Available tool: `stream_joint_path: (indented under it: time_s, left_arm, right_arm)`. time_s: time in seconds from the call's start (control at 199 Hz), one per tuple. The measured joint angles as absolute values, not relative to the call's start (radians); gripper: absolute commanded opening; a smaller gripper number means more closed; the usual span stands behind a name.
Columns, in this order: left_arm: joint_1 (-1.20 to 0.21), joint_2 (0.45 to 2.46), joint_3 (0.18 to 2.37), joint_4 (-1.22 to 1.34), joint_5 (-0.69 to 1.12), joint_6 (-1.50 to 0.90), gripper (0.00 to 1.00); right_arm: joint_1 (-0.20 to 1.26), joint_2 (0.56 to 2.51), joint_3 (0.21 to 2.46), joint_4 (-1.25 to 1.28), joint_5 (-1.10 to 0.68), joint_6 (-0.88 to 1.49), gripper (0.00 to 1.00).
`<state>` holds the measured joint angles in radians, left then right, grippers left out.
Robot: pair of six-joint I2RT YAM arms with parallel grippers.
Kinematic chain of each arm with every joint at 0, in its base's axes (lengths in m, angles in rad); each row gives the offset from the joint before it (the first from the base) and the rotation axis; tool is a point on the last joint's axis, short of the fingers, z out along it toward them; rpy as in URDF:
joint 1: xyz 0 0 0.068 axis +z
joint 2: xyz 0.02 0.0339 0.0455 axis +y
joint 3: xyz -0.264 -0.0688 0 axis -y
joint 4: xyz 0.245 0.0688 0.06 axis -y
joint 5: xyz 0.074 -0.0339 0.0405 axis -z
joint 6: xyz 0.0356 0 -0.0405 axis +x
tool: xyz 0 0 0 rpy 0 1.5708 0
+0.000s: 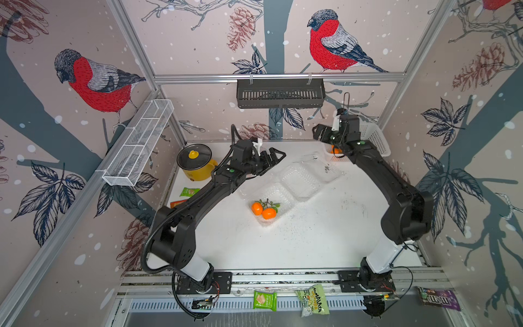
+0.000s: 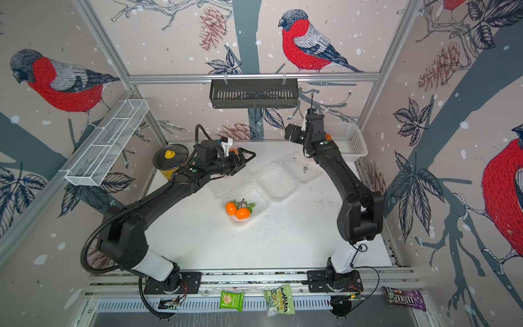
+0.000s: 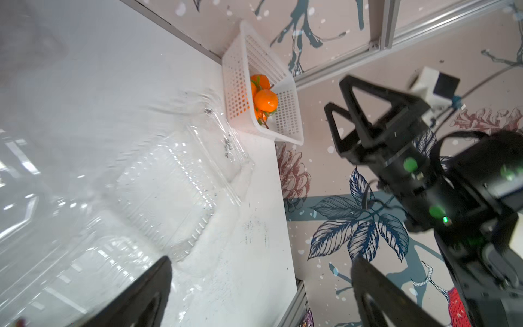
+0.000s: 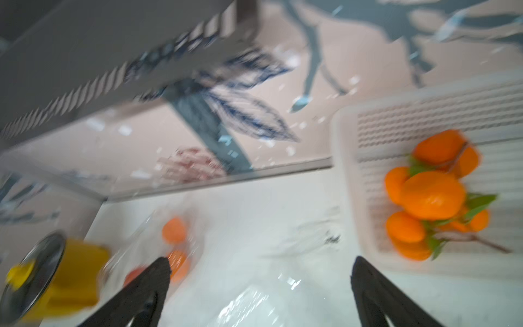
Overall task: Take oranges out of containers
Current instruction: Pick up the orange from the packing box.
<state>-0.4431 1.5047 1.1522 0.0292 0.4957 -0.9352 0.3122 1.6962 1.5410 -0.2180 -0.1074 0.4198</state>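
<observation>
Two oranges (image 1: 263, 210) on a leafy twig lie in the nearest container (image 1: 283, 195), near the middle of the table (image 1: 311, 243); the middle container (image 1: 300, 181) and the far container (image 1: 325, 170), lined up beside it toward the back right corner, look empty; a heap of oranges (image 4: 433, 195) lies in the white basket (image 1: 377, 140) in that corner, so by my reckoning most of the job is done and the near pair and the fruit in another clear container at the back, near the yellow pot, are left to lift out; the right gripper (image 4: 261, 262) hangs by the basket's table-side edge, its jaws spread wide with nothing between them; the left gripper (image 3: 261, 259) hovers above the table behind the containers, not far from the yellow pot (image 1: 195, 165), likewise wide apart and empty; harder to read: the right wrist view is smeared, so the basket's fruit cannot be counted surely, and the right arm covers most of the heap in both top views; clear plastic on white leaves the lids and rims faint, and I cannot tell whether the far container's lid is thrown back or folded over; a small orange patch (image 2: 233, 151) shows beside the left wrist in a top view, and it is some of the fruit in the container near the pot.
</observation>
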Motion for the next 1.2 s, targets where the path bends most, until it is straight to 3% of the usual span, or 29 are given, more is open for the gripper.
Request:
stream_joint_path:
  time_s: [0.216, 0.426, 0.526, 0.922, 1.083, 1.203]
  left_arm:
    - [-0.371, 1.263, 0.841, -0.01, 0.466, -0.941, 0.97]
    - [-0.31, 1.133, 0.668, -0.002, 0.469, -0.974, 0.97]
    - [-0.306, 1.121, 0.622, 0.025, 0.476, -0.999, 0.97]
    - [-0.304, 1.12, 0.586, 0.07, 0.499, -1.044, 0.97]
    - [-0.304, 1.13, 0.588, 0.07, 0.502, -1.044, 0.97]
    - [-0.304, 1.137, 0.589, 0.07, 0.505, -1.044, 0.97]
  right_arm:
    - [0.581, 1.575, 1.284, -0.236, -0.13, 0.387, 0.99]
    - [0.761, 1.58, 1.165, -0.268, -0.159, 0.364, 0.79]
    - [0.786, 1.619, 1.134, -0.268, -0.164, 0.364, 0.68]
    - [0.842, 1.901, 1.24, -0.234, -0.186, 0.368, 0.42]
    - [0.848, 1.939, 1.244, -0.234, -0.181, 0.371, 0.1]
    - [0.847, 1.938, 1.245, -0.233, -0.17, 0.39, 0.05]
